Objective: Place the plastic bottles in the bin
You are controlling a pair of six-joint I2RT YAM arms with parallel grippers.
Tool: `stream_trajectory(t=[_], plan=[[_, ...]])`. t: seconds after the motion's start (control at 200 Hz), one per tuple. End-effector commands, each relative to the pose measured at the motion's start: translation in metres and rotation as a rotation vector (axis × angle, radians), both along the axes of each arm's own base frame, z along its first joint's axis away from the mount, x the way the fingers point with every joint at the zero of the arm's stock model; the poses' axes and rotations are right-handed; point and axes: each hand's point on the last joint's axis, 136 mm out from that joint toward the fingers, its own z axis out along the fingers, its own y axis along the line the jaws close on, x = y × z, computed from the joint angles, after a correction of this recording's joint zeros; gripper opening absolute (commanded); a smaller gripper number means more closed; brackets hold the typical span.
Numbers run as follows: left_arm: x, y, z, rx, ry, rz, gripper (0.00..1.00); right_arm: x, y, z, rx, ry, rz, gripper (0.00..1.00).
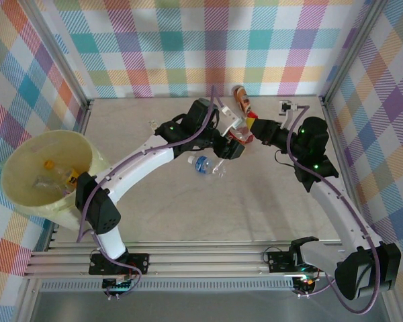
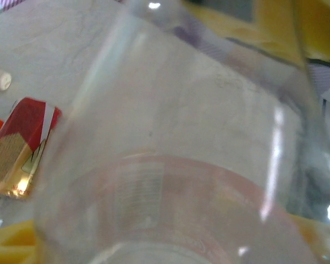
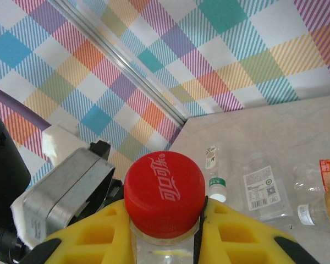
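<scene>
Handover, likely: right jaws grip bottle (image 3: 164,192); left jaws surround it, hold unclear. Next: bin (image 1: 20,154), left.

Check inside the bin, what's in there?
Inside the bin: a few clear plastic bottles at the bottom, some showing orange. The left arm crosses its near right rim, so whatever lies under that part is hidden.

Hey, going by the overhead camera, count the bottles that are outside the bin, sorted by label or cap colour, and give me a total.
Blue-label bottle: 1
Red-label bottle, in the right gripper: 1
Orange-label bottle, at the back: 1
Total: 3
</scene>
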Motion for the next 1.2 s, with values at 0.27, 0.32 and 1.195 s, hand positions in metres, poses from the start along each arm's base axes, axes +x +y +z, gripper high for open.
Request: stream_trajectory(t=[0.27,0.32,1.195], plan=[[0.034,0.046,0.023,0.007,-0.156,0.323,0.54,-0.014,0.004,0.018,0.033,-0.012,0.041,0.84],[0.038,0.055,0.027,0.004,-0.175,0.371,0.54,-0.014,0.003,0.016,0.03,-0.023,0.032,1.0],[-0.021,0.305,0.192,0.017,-0.511,1.201,0.54,0.015,-0.024,-0.025,-0.042,0.004,-0.188,1.0]])
